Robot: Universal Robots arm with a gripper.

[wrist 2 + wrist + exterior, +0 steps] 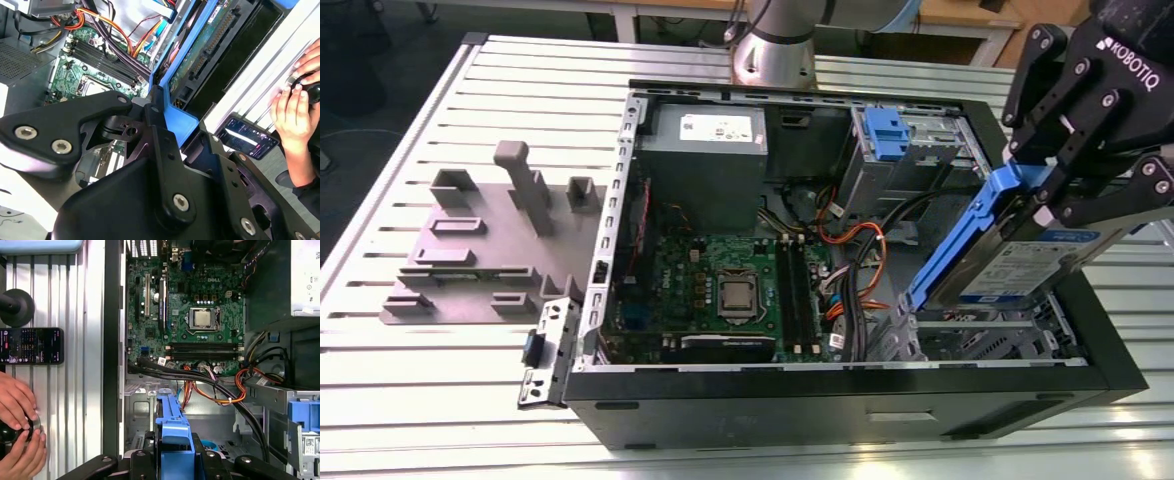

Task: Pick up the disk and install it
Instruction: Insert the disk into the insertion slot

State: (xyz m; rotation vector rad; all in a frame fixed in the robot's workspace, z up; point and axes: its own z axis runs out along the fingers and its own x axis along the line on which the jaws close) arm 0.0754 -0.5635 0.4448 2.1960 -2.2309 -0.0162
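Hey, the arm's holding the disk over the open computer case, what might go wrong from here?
The disk hangs tilted in the pincer above the metal drive cage; it may catch on the cage's edge. Orange and black cables run beside that cage and might snag. A person's hands rest on the table beside the case, possibly near the arm's path.

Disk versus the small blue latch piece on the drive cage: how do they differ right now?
The disk is held tilted in the hand over the case; the latch piece sits mounted on the drive cage. The disk is larger and carries a white-and-blue label inside a blue frame; the latch piece is smaller and all blue. Both show the same bright blue plastic.
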